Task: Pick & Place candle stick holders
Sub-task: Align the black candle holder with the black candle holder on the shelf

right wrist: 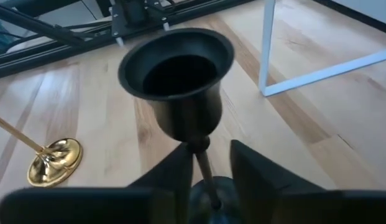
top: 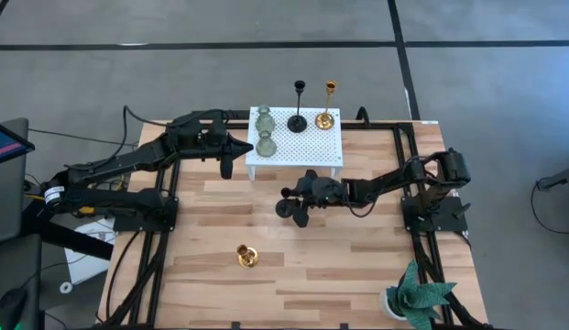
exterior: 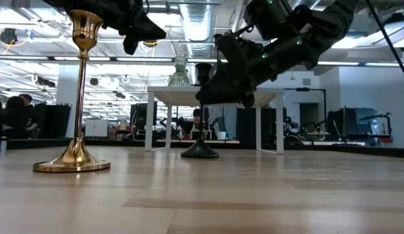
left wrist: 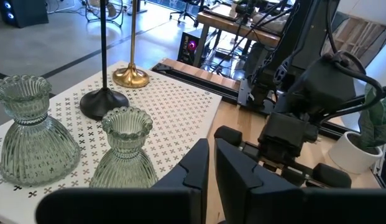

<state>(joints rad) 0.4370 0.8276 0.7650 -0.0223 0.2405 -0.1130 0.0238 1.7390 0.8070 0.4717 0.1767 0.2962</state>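
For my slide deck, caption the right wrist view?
Right gripper straddling the black candle holder stem on the wooden table.

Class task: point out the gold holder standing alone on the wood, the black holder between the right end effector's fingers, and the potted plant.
gold holder [top: 246, 258], high view, on its round base.
black holder [right wrist: 178, 71], right wrist view, on its cup.
potted plant [top: 418, 295], high view, on its leaves.

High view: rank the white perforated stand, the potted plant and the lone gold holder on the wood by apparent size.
1. White perforated stand, clearly largest.
2. Potted plant.
3. Gold holder, smallest.
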